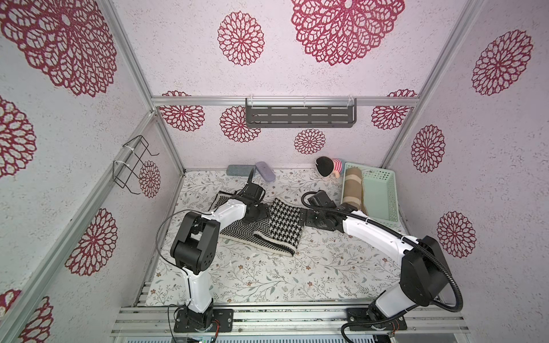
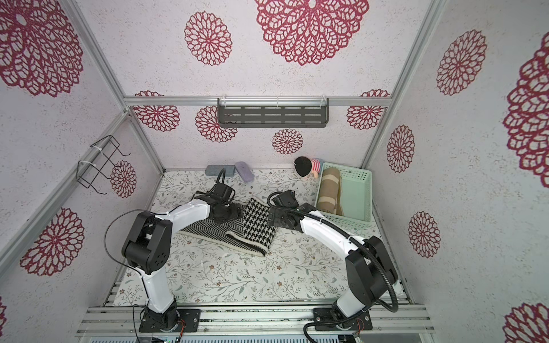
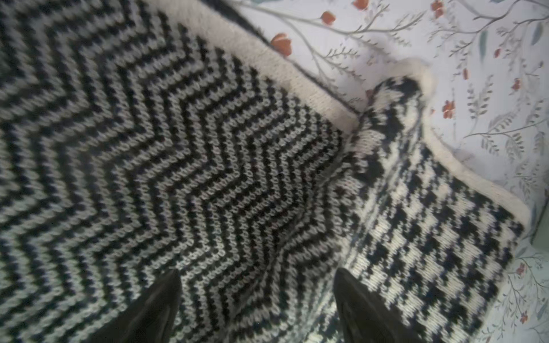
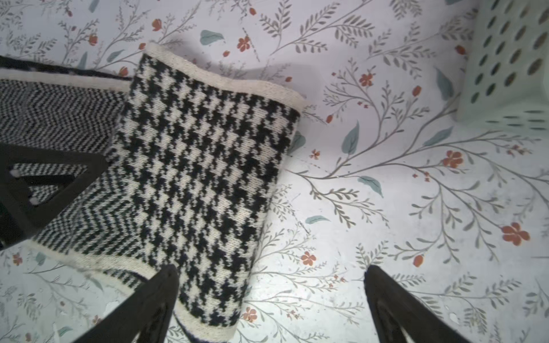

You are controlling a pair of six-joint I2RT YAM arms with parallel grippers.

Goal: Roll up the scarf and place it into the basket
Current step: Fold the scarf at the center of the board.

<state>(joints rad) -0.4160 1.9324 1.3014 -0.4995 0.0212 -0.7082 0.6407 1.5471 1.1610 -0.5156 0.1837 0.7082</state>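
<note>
The scarf [image 1: 285, 221] lies mid-way across the surface [image 1: 267, 276] in both top views, its houndstooth end folded over the herringbone length, with the basket [image 1: 386, 193] at 2 o'clock from it (a tan roll [image 1: 353, 190] occupies the basket's 9 o'clock side). The left end effector [image 3: 257, 271] stands with jaws apart over the knit beside the fold, gripping nothing; the right end effector [image 4: 271, 267], at 3 o'clock of the fold, is spread wide and empty. Expect a light, soft, limp knit that sags and unrolls: take hold along the folded edge, 1 end effector at each end.

Scarf [image 1: 285, 219] flat on the table [image 1: 267, 276], mid-way; basket [image 1: 391, 196] behind it, rightward.
</note>
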